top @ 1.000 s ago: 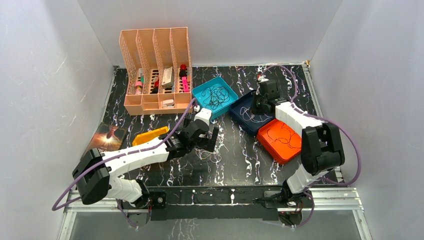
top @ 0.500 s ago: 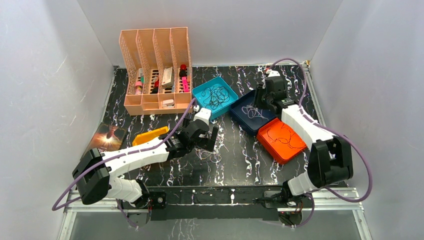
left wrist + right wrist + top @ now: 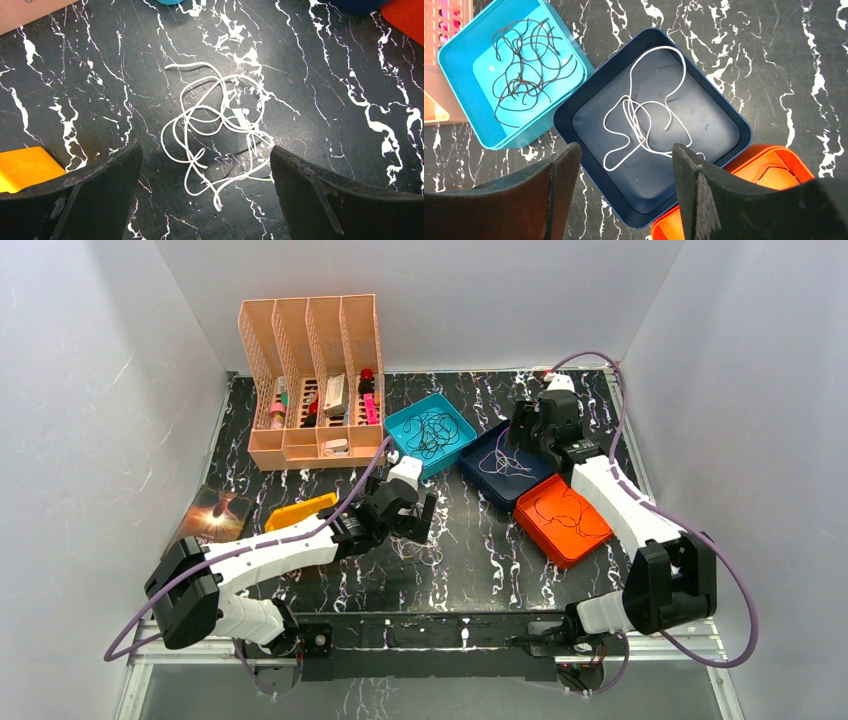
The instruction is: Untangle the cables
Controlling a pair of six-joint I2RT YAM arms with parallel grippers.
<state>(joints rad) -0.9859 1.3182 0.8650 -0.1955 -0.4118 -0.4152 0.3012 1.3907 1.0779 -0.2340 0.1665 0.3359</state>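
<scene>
Black-fingered, the left gripper (image 3: 205,150) hangs spread and empty over a white tangle (image 3: 220,122) of cables on the marble table (image 3: 75,75). The right gripper (image 3: 625,150), also spread and empty, hovers above a navy tray (image 3: 709,115) holding one looped white cable (image 3: 633,119). Beside it, a teal tray (image 3: 459,65) holds black cables (image 3: 526,60); an orange tray (image 3: 570,545) holds a dark cable (image 3: 560,508).

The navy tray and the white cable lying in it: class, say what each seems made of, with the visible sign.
Navy tray: probably moulded plastic, smooth and slightly glossy; even colour, rounded corners, soft highlights. White cable: likely a plastic-coated wire, thin and flexible; it lies in loose curls. Its core cannot be seen.
</scene>
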